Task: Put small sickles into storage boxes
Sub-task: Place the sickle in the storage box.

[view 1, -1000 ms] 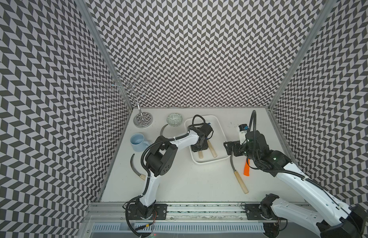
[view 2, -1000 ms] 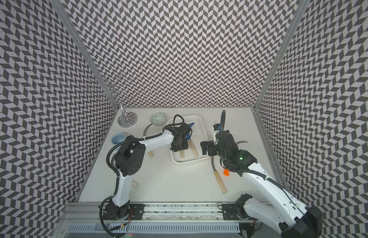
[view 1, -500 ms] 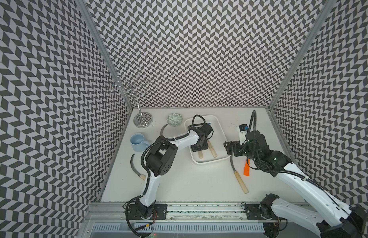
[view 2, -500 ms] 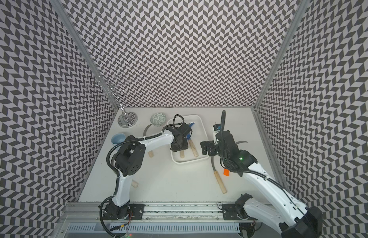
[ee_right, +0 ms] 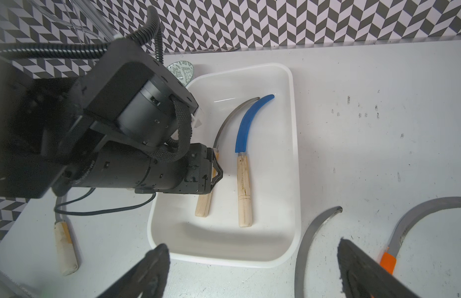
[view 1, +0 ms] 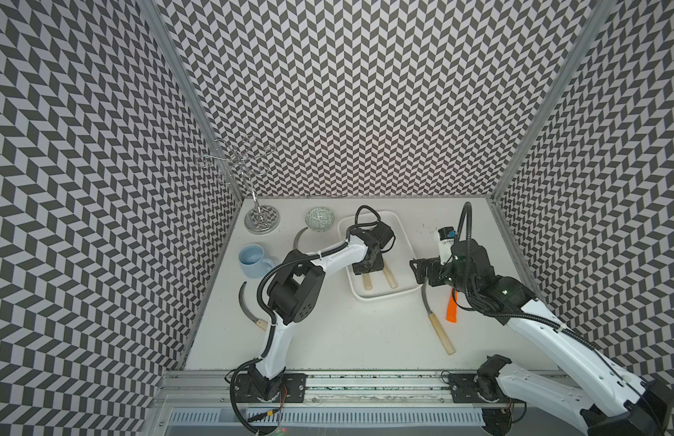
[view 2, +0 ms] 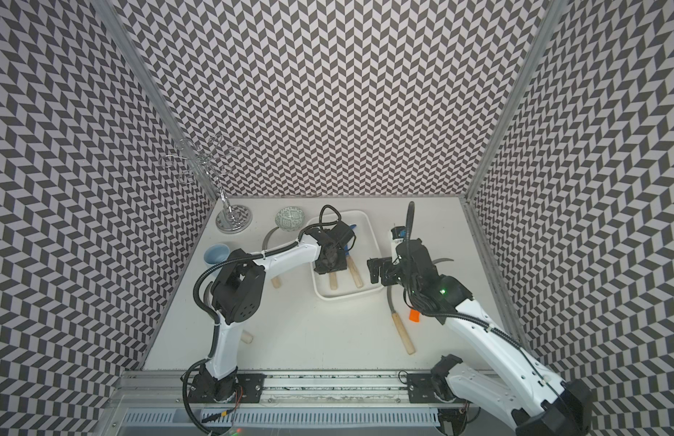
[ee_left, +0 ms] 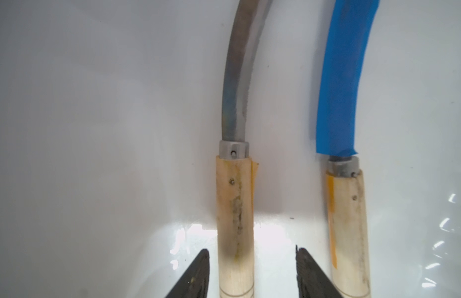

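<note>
The tray [view 1: 384,297] sits toward the back of the table [view 1: 346,339] and holds two sickles, handles toward its front rim: the grey sickle [ee_left: 234,206] and the blue sickle [ee_left: 337,90]. The left gripper [ee_left: 251,249] straddles the grey handle, jaws parted with a gap each side, gripping nothing. The right gripper [ee_right: 252,245] hovers wide open and empty off the tray's front corner. If the left lifts askew, a finger may snag the handle and shove it into the blue sickle or over the low rim. Bare floor flanks the pair; outside, the orange sickle [view 1: 451,307] and a plain sickle [view 1: 439,332] lie by the right arm, and the table's front middle is open.
</note>
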Controlling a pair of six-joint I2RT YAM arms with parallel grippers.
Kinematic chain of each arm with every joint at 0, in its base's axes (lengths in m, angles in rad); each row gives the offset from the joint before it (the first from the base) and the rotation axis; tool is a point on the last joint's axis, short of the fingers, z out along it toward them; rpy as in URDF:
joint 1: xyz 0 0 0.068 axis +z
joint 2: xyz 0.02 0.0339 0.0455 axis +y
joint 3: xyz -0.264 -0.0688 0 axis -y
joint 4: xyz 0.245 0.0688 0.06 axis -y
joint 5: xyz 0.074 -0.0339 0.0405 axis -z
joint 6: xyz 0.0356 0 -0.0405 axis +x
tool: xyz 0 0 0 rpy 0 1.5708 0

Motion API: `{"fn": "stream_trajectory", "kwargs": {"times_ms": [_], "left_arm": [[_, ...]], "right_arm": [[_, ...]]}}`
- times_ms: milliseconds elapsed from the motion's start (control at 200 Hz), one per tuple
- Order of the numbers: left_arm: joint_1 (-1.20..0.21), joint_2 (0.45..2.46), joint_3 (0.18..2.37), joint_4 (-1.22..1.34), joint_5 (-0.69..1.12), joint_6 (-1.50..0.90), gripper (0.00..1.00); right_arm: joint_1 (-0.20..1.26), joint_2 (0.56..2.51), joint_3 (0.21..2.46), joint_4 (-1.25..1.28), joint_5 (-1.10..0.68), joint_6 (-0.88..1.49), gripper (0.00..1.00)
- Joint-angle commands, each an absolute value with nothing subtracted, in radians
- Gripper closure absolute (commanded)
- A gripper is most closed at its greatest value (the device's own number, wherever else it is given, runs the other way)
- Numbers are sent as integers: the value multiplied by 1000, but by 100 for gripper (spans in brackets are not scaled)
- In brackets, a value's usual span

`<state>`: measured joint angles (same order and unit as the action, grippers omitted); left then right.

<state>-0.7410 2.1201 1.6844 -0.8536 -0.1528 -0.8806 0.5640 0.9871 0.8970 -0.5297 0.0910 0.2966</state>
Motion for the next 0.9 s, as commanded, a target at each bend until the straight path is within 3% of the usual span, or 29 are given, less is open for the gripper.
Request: {"fn": "stream_trajectory", "kwargs": {"times_ms": [0,471,571,636,891], "left_arm": [[-750,2069,1717,-897,-207,-891,44],[-759,1986,1747,-927,-218,-882,32],[-760,1965,1747,-930,-219,-882,25],[-762,1951,1746,-936,-221,-882,16],[-763,1873,1706,-935,-227,-883,1]], "right_arm": [[558,966,885,-486,86,295,0],[557,956,884,-489,104,296,0],[557,957,884,-489,107,296,0],[558,957,883,-489,113,296,0],[558,962,882,-491,124,295,0]]}}
